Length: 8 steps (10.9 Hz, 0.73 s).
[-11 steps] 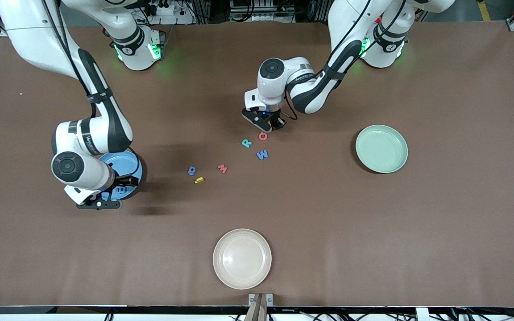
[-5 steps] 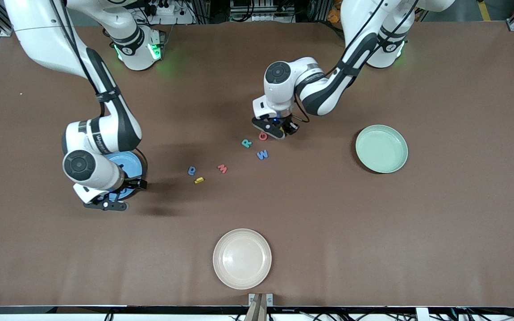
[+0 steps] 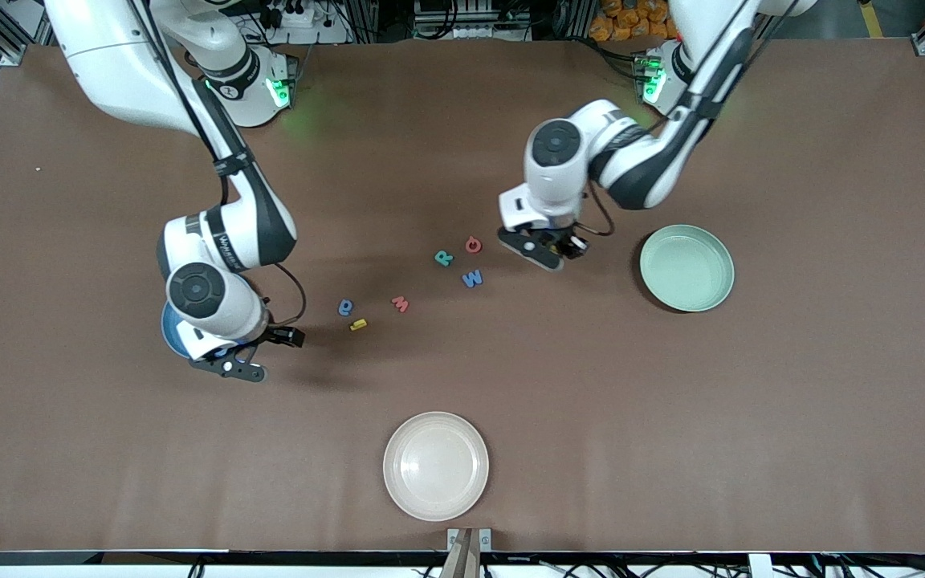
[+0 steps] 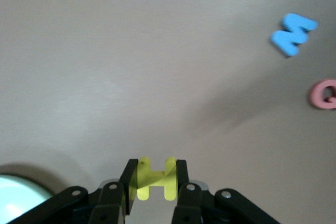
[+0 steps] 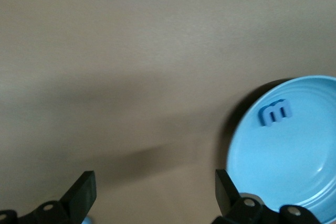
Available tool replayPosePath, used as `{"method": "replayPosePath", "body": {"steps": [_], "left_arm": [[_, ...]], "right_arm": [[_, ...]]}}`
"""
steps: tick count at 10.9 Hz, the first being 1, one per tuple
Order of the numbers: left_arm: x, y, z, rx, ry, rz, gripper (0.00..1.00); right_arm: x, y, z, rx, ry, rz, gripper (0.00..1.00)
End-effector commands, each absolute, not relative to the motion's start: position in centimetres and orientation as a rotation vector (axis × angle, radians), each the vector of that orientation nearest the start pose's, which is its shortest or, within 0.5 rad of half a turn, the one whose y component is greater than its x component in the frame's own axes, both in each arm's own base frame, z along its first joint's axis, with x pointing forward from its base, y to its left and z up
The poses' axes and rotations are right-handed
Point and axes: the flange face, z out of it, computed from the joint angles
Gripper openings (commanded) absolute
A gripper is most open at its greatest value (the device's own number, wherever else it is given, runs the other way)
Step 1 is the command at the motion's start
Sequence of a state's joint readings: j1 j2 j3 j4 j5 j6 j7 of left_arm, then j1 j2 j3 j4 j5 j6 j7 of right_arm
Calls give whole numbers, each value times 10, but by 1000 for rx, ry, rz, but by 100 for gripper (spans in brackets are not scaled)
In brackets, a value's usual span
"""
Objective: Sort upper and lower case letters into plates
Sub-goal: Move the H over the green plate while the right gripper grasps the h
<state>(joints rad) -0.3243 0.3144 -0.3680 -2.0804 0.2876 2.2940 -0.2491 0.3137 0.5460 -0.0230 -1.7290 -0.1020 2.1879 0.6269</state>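
Observation:
My left gripper (image 3: 547, 250) is shut on a yellow letter H (image 4: 156, 178) and holds it over bare table between the letter cluster and the mint green plate (image 3: 687, 267). My right gripper (image 3: 234, 365) is open and empty at the edge of the sky blue plate (image 3: 169, 333), which the arm mostly hides. In the right wrist view that plate (image 5: 299, 166) holds a blue letter E (image 5: 275, 114). On the table lie a red letter (image 3: 474, 245), a teal R (image 3: 444, 258), a blue W (image 3: 472, 278), a red M (image 3: 401, 303), a blue letter (image 3: 345, 307) and a yellow letter (image 3: 359, 324).
A cream-white plate (image 3: 436, 466) sits near the table's front edge, nearer to the camera than the letters. The left wrist view shows the blue W (image 4: 293, 34), the red letter (image 4: 324, 94) and a bit of the mint plate's rim (image 4: 16, 198).
My left gripper has moved from beside the red letter toward the mint green plate. My right gripper has moved off the sky blue plate toward the loose letters.

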Motion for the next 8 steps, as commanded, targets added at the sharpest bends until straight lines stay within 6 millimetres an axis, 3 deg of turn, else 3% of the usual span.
{"method": "replayPosePath", "body": {"steps": [1, 4, 6, 8], "left_arm": [[463, -308, 298, -2843, 953, 71, 0], [495, -233, 318, -2837, 1035, 100, 0], [512, -172, 319, -2870, 1089, 137, 0], [514, -128, 303, -2905, 1111, 176, 0]], "right_arm": [[639, 231, 260, -3187, 645, 8, 100], [645, 255, 258, -3031, 926, 54, 100], [645, 269, 252, -2924, 1078, 121, 100], [642, 275, 241, -2860, 1264, 136, 100]]}}
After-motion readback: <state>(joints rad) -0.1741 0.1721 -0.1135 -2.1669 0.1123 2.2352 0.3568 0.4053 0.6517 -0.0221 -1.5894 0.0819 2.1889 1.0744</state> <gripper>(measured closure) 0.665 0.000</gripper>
